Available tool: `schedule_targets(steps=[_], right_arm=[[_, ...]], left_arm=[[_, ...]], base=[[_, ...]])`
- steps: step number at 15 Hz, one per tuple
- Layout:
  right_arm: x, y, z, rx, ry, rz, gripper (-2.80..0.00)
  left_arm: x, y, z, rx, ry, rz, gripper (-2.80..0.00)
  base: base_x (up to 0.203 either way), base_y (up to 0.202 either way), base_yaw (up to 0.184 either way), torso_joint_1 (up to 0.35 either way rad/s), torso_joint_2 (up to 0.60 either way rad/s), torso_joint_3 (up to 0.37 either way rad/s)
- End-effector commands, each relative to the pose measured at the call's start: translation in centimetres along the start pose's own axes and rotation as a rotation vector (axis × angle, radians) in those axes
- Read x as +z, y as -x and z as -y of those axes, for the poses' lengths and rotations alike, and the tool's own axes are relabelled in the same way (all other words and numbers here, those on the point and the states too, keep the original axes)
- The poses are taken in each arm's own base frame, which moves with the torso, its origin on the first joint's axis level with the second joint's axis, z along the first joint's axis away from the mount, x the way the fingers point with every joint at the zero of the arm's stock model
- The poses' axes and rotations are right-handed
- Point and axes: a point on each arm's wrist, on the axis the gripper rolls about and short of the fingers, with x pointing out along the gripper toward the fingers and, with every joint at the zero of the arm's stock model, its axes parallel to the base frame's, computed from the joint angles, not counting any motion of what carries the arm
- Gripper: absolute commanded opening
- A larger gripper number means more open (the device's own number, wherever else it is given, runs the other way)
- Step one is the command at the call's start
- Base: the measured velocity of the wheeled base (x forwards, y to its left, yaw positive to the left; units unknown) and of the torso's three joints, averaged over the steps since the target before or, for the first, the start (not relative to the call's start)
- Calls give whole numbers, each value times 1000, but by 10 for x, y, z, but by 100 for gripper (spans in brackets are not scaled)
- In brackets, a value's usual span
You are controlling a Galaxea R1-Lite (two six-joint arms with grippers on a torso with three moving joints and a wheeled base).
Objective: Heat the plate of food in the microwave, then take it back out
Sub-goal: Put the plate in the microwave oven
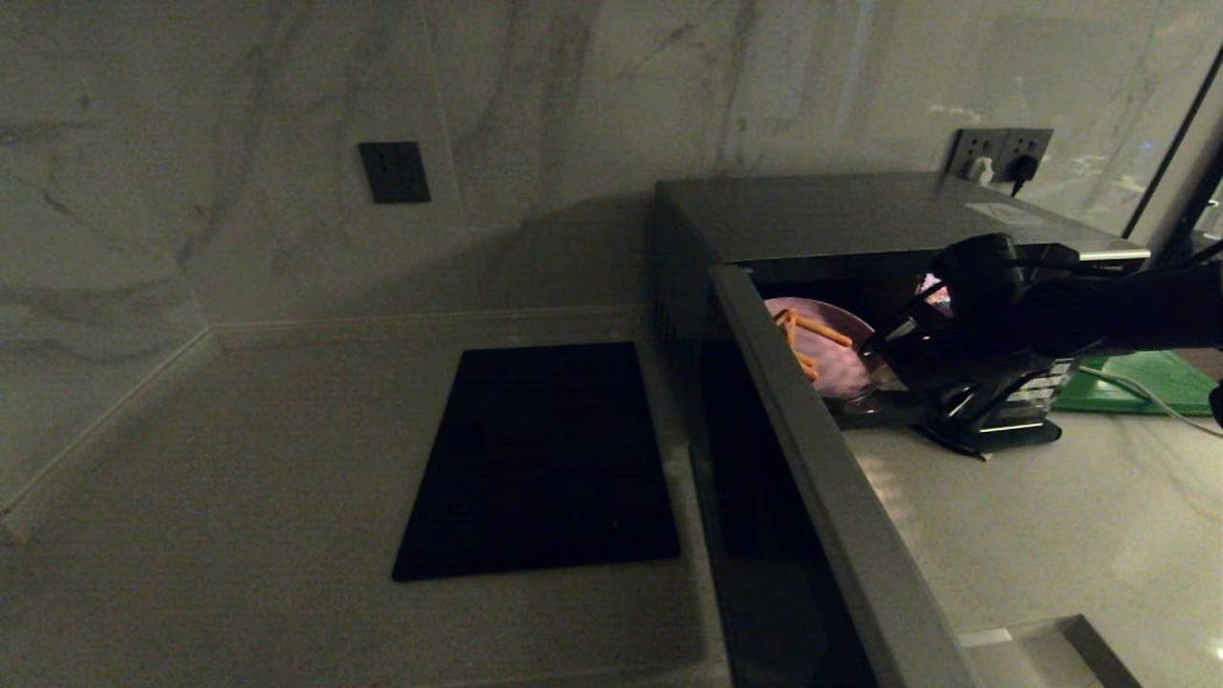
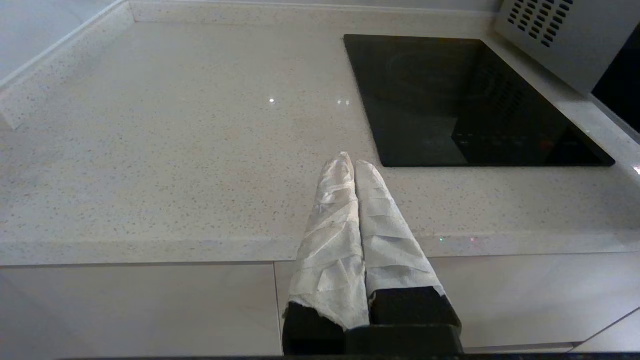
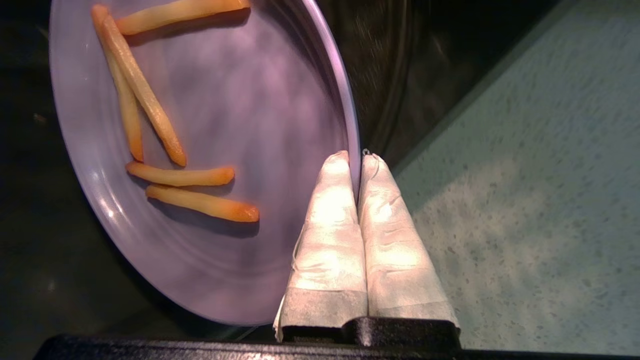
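Observation:
The silver-grey microwave point(image 1: 860, 215) stands at the right with its door point(image 1: 831, 478) swung open toward me. The lavender plate of food point(image 1: 841, 358) with several orange fries sits at the mouth of the cavity. My right gripper point(image 1: 884, 349) is shut on the plate's rim; in the right wrist view the wrapped fingers point(image 3: 330, 210) pinch the edge of the plate point(image 3: 225, 125) at the right gripper point(image 3: 356, 159). My left gripper point(image 2: 350, 162) is shut with nothing in it, hanging over the counter's front edge.
A flat black cooktop panel point(image 1: 545, 459) lies in the counter left of the microwave, also seen as the cooktop point(image 2: 465, 100). A green board point(image 1: 1147, 382) lies right of the microwave. Wall sockets point(image 1: 998, 153) sit behind it. The pale counter point(image 2: 175, 150) stretches to the left.

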Motion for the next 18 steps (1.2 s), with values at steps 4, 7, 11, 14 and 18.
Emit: schedule_targets(steps=[4,7,11,14,18], right_arm=[[-14,-19,4,-34,11,-37,-280],[-15,-26,5,-39,13,-41,-280],[-14,-30,4,-46,13,-22,-280],[-12,-26,1,-37,12,-13,0],[-8,-12,-5,-17,11,16,0]], left_arm=[[0,0,0,1,1,-1,-280],[0,0,0,1,1,-1,-280],[0,0,0,1,1,-1,-280],[0,0,0,1,1,-1,-280],[0,0,0,1,1,-1,-280]], base=[[0,0,0,0,0,0],[0,0,0,0,0,0],[0,0,0,0,0,0],[0,0,0,0,0,0],[0,0,0,0,0,0]])
